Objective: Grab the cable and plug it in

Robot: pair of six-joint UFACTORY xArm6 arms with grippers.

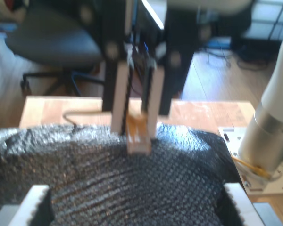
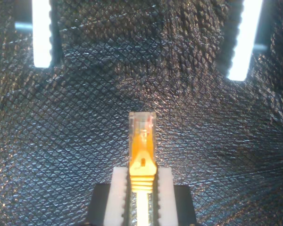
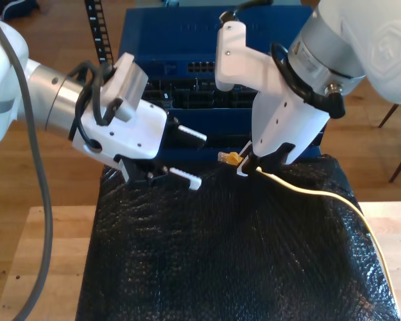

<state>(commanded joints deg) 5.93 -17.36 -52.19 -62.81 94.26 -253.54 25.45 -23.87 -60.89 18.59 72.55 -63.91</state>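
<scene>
In the first wrist view, the first gripper [image 1: 137, 200] has its two white ribbed fingers [image 1: 35, 202] spread wide apart, nothing between them. Straight ahead of those fingers, across the black bubble-wrap mat [image 1: 108, 179], the second gripper [image 1: 137, 129] comes down with its fingers closed on the cable [image 1: 137, 134], whose clear plug pokes out below their tips, close to the mat. A wooden desk [image 1: 47, 110] lies beyond the mat.

In the second wrist view, the second gripper [image 2: 142, 183] clamps the orange boot of the cable [image 2: 142, 150] between its white fingers [image 2: 118, 193]; the clear plug juts past the fingertips. Beyond the plug, the first gripper's fingers show as two bright bars, well apart.

In the exterior view, the second gripper [image 3: 247, 167] holds the cable [image 3: 321, 194] just above the mat [image 3: 220, 254], plug beyond the fingertips, the pale line trailing behind. The first gripper [image 3: 187, 157] hangs open facing it. A blue switch [image 3: 187, 40] stands beyond both.
</scene>
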